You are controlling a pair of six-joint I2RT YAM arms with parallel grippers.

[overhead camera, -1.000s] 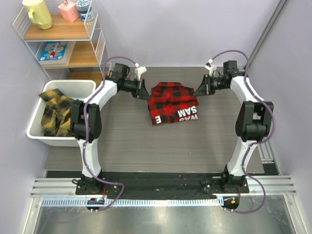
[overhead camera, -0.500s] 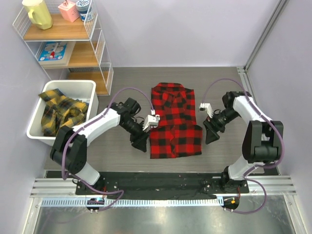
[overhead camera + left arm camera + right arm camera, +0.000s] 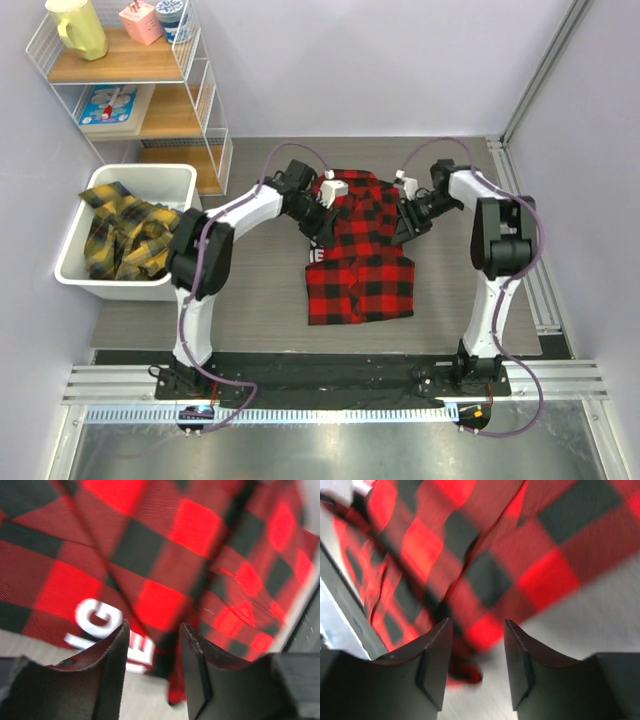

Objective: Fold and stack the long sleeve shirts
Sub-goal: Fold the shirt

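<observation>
Overhead view of a grey table with a red-and-black checked shirt spread flat at its centre as a long upright rectangle. Its collar end is toward the far edge and its straight hem toward the arm bases. Both arms reach inward to the shirt's upper half. The left gripper is at the shirt's left edge and the right gripper at its right edge, level with each other.

In the left wrist view the jaws are apart, with a folded ridge of red check and white lettering just beyond the tips. In the right wrist view the jaws are also apart, and a fold of the shirt's edge runs into the gap above grey tabletop.

Bare tabletop lies on both sides of the shirt and in front of its hem. A white bin at the table's left edge holds crumpled yellow-and-black shirts, well apart from the red one. A wire shelf stands behind the bin.
</observation>
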